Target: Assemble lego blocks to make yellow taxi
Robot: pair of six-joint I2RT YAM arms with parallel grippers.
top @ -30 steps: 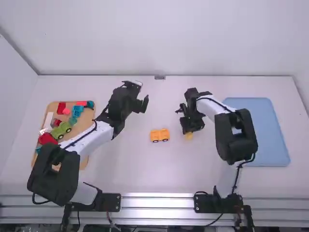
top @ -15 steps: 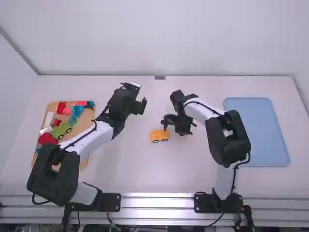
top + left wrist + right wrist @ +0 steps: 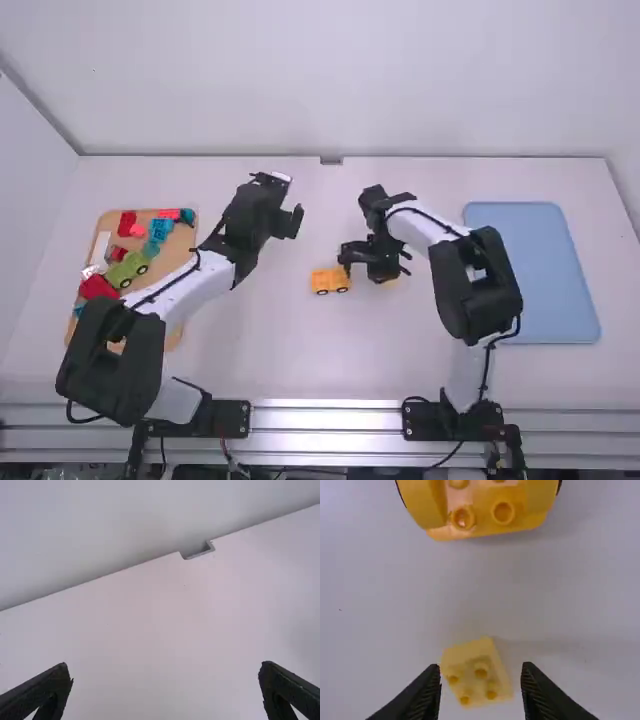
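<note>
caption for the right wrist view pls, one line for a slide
Open end effector above a loose yellow block, near the yellow car base

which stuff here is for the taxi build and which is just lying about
For the taxi:
- yellow wheeled base
- small yellow block, between the open fingers of the right hand

Lying about:
- wooden tray of mixed coloured blocks
- blue tray

No text, label, brand, number or sign can be read in the high view or in either wrist view (any print on the smaller things, seen from up there, is too small to make out).
</note>
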